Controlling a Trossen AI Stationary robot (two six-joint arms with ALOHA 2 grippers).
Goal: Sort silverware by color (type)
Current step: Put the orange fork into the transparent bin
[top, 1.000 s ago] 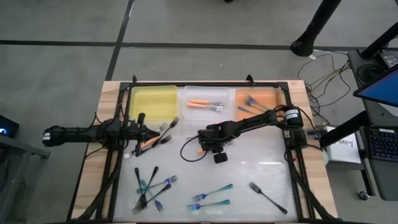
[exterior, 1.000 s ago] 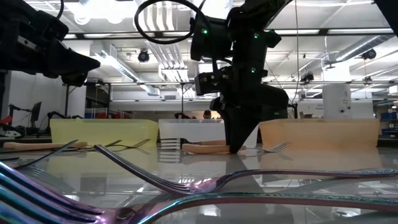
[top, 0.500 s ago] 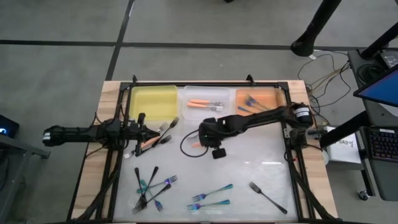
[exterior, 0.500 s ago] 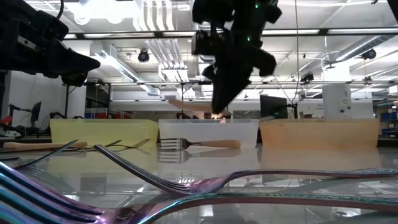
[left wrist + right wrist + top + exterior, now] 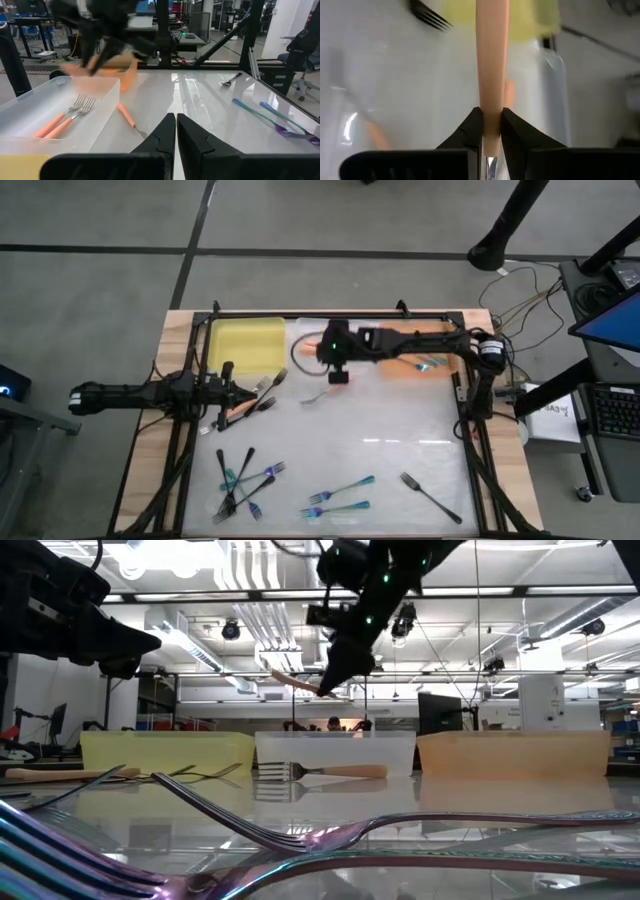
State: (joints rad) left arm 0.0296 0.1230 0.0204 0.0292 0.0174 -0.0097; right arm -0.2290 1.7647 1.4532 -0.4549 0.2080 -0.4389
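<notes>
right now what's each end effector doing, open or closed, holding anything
Left end effector: closed, empty, at the table's left side.
Right end effector: closed on an orange-handled fork, lifted over the clear middle bin.

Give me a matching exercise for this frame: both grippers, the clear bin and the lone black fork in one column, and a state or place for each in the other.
1. right gripper
2. left gripper
3. clear bin
4. black fork

A. lying by itself on the table
B. shut on an orange-handled fork
C. shut, holding nothing
D. holds two orange-handled forks

Pairs: 1-B, 2-C, 3-D, 4-A
</notes>
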